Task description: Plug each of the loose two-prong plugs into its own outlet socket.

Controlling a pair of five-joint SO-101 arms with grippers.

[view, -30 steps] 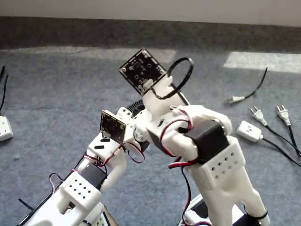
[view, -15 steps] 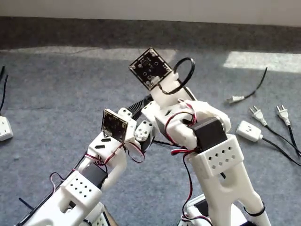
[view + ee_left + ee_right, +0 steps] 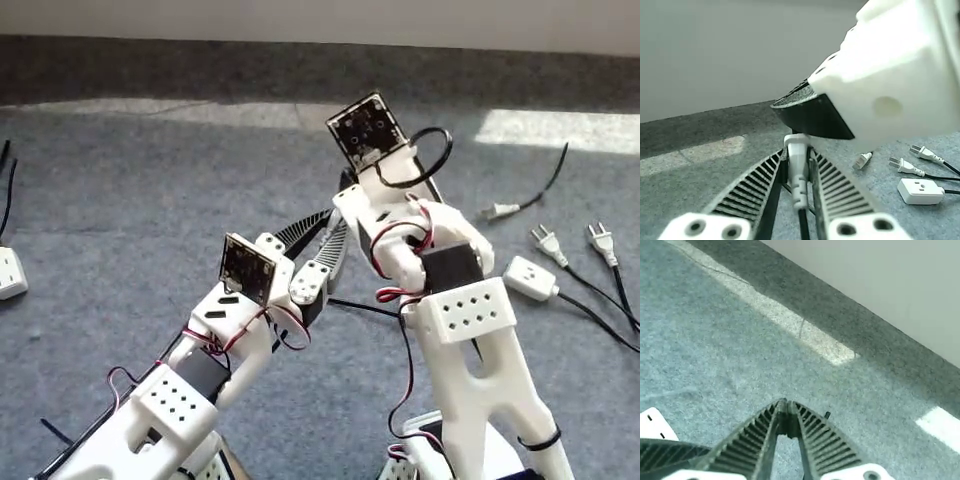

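Grey carpet (image 3: 150, 180) covers the floor up to a pale wall, with sunlit patches along the far side. Two white robot arms are seen from above, rising from the near edge toward the middle.

The left gripper (image 3: 797, 150) is closed on a white plug (image 3: 797, 175). The plug is held lengthwise between the ribbed black fingers (image 3: 755, 185), with its black cord trailing back from it. It is raised above the carpet near the centre of the scene. The right gripper (image 3: 787, 415) is pinched together at the tips, and nothing can be made out between them.

Over the last second the right arm (image 3: 465, 310) has been swung to the right and slightly farther away. Its wrist board is no longer above the left arm's wrist. The left arm has hardly been shifted.

On the right, a white socket block (image 3: 530, 278) lies with three loose plugs (image 3: 545, 240) near it, all unmoved. A second socket (image 3: 8, 272) lies at the left edge.

It is judged that room has been made around the held plug, and that the right arm is being turned toward the loose plugs. No plug has been seated yet.
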